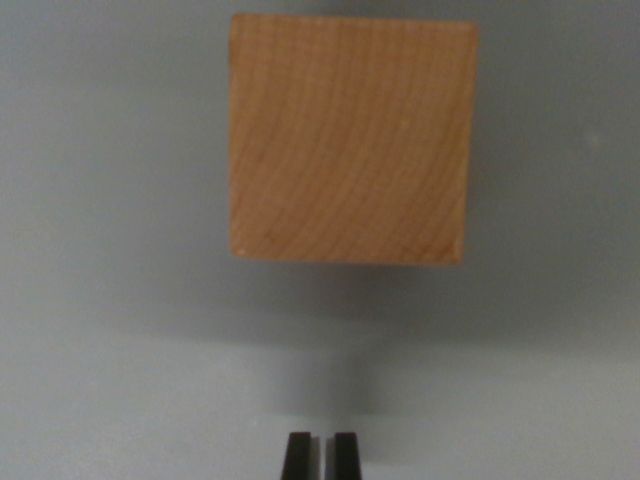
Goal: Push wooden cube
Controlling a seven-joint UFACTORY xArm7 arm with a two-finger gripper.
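In the wrist view, the wooden cube (350,140) sits on a plain grey surface (110,300), filling the upper middle of the picture. Below the cube, at the bottom edge, the gripper (322,455) shows two dark fingertips almost together, holding nothing. Bare surface lies between the cube and the gripper, and on both sides of the cube.

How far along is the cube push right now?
Done: the gripper is lined up below the wooden cube, fingertips nearly together. In hand: the approach; grey surface shows between them, so no contact. Left: the push itself.
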